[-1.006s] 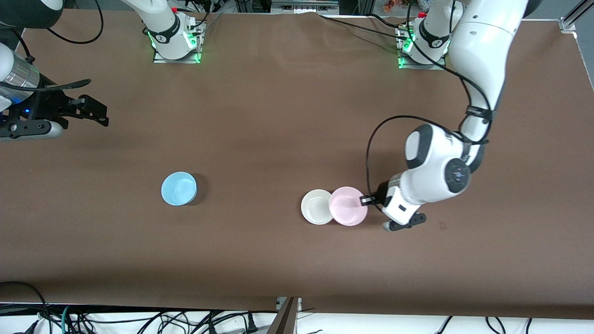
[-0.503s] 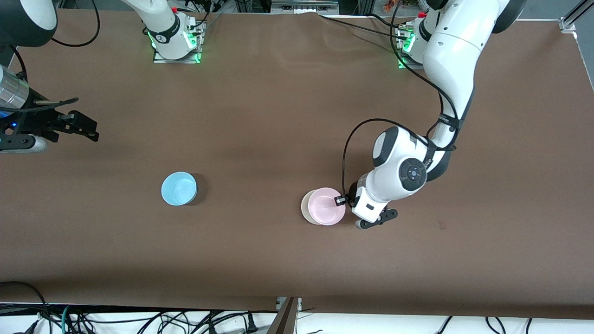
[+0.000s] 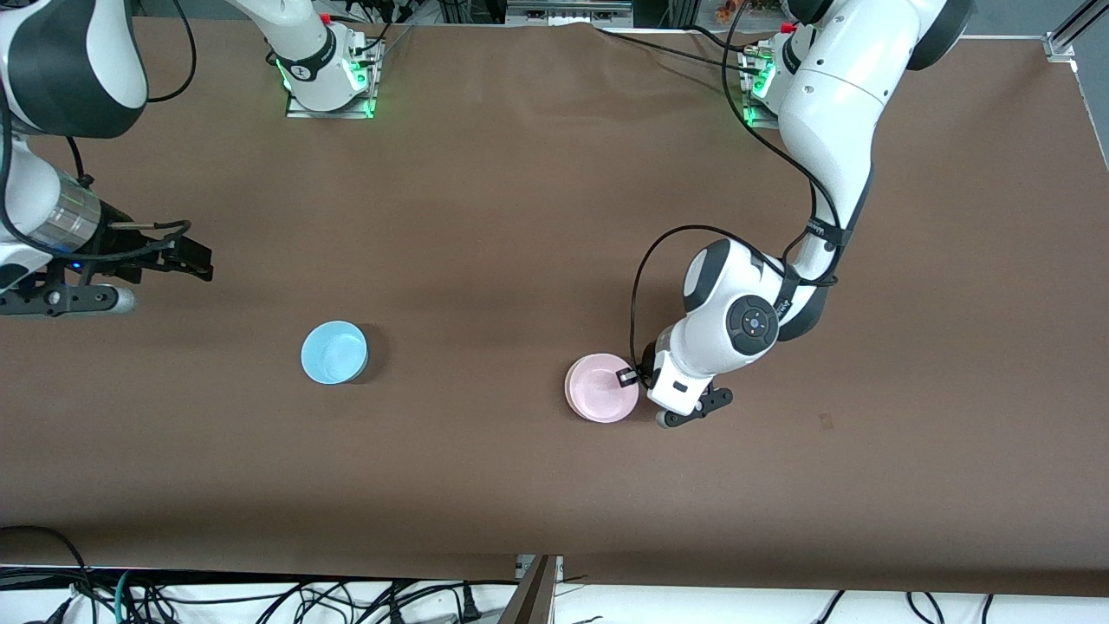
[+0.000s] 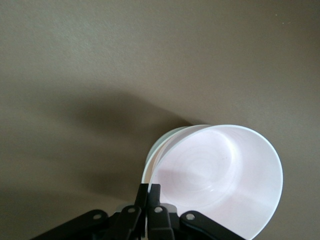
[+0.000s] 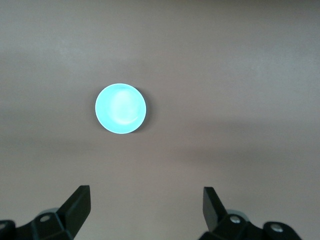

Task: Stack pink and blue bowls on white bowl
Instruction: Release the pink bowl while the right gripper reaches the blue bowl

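Observation:
The pale pink bowl (image 3: 599,390) sits over the white bowl and covers nearly all of it in the front view. In the left wrist view the pink bowl (image 4: 220,175) is tilted, with only a thin arc of the white bowl's rim (image 4: 156,145) showing under it. My left gripper (image 3: 625,377) (image 4: 150,189) is shut on the pink bowl's rim, at the side toward the left arm's end. The light blue bowl (image 3: 333,352) (image 5: 120,108) stands alone on the table toward the right arm's end. My right gripper (image 3: 186,256) (image 5: 146,200) hangs open and empty over the table, apart from the blue bowl.
A brown mat (image 3: 520,217) covers the whole table. The arm bases (image 3: 327,78) (image 3: 784,87) stand along the edge farthest from the front camera. Cables (image 3: 260,598) hang below the nearest edge.
My left gripper has carried the pink bowl from beside the white bowl to over it, toward the right arm's end. The right arm has shifted a little, its gripper still open.

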Controlling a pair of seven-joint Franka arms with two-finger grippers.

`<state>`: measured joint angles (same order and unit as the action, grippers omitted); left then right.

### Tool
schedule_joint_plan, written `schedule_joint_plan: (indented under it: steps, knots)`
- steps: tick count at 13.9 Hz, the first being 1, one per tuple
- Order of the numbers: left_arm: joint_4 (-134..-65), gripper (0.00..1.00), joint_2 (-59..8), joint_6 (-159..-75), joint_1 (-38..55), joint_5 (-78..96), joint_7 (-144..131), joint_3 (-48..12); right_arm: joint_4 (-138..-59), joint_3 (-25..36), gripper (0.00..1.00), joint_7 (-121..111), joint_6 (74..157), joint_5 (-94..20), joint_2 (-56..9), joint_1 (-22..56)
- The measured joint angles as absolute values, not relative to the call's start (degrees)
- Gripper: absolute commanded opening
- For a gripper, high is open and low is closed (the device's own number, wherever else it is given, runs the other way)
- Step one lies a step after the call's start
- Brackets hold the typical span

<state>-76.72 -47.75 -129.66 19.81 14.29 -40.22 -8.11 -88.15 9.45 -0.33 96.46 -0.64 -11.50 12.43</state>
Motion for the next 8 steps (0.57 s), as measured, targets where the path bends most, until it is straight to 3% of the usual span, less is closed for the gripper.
schedule_joint_plan:
  steps: [8]
  knots:
    - [-76.57,0.00,-48.55,-129.67,20.05,12.62,-41.21,-8.68,-88.10,9.16,0.99,-0.47,95.24,-0.64,-12.65,13.45]
